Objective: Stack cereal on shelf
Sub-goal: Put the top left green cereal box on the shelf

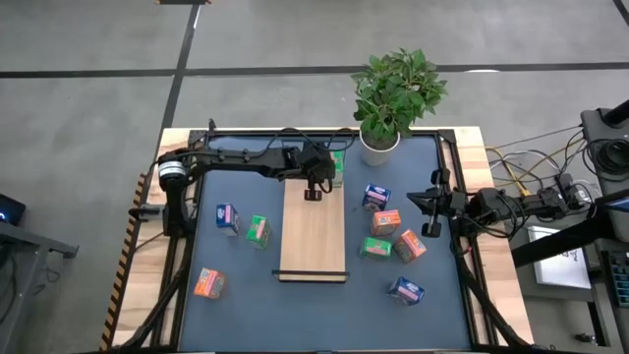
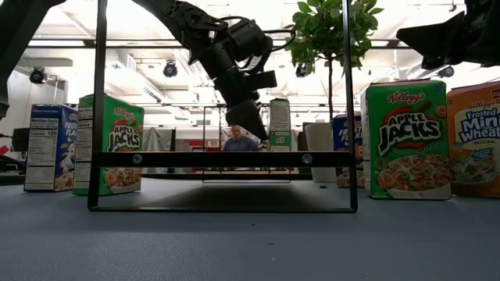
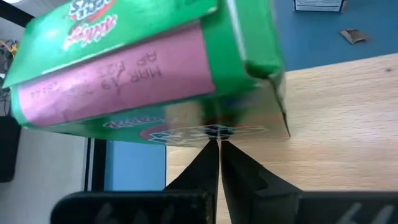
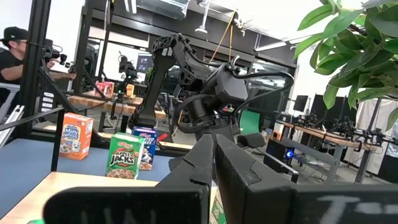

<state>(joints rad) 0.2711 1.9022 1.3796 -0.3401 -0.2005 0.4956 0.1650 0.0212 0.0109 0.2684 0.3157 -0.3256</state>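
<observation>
- Left claw [image 1: 313, 194] hangs over the shelf's [image 1: 314, 246] far end, fingers clenched together and grasping nothing. We judge it is nudging the green cereal box [image 1: 337, 167] there.
- That green cereal box stands at the shelf's far edge.
- Remaining cereal boxes [image 1: 385, 222] lie scattered on the tabletop [image 1: 295, 305], awaiting pickup.
- Right claw [image 1: 428, 209] waits clenched, empty, beside the right-hand boxes.

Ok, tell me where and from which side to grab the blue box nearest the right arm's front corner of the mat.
Judging from above, the blue box stands upright and skewed on the mat, clear of its neighbours. Probably best: the right gripper comes straight down and closes across its two long edges, wrist turned to match the skew.
</observation>
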